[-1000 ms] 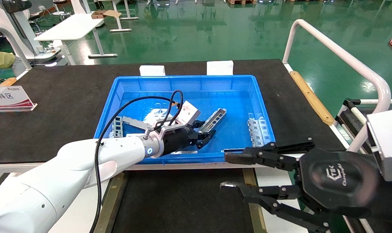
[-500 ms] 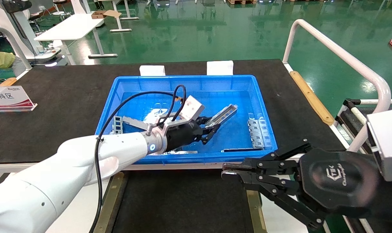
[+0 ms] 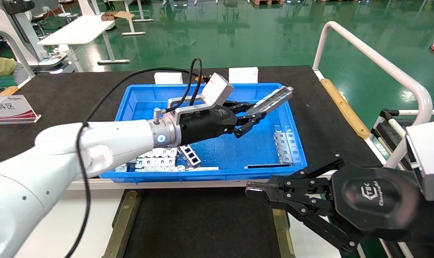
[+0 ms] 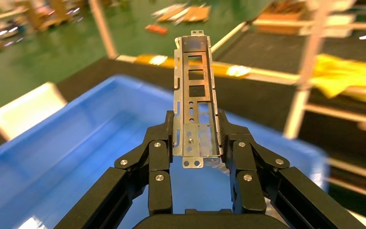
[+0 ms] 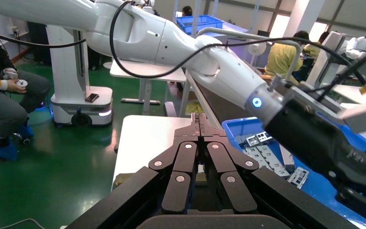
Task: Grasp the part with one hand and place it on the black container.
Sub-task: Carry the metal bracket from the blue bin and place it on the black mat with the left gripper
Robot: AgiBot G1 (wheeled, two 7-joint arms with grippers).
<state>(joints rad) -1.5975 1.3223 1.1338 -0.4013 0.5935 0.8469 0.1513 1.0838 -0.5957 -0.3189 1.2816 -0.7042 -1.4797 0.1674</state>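
While the left gripper point(image 3: 251, 116) clamps the part point(image 3: 272, 100) above the blue bin point(image 3: 295, 143), its long axis pointing away, the black container point(image 3: 202, 222) lies nearer the robot; right gripper point(image 3: 251, 188) closed, empty.

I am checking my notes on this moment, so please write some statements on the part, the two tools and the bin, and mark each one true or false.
1. The left tool is shut on the part. True.
2. The part lies flat on the floor of the blue bin. False: it is held up in the air above the bin.
3. The right tool has its fingers together and holds nothing. True.
4. The part already rests on the black container. False: that tray holds no part.
5. Other metal pieces are in the bin. True.
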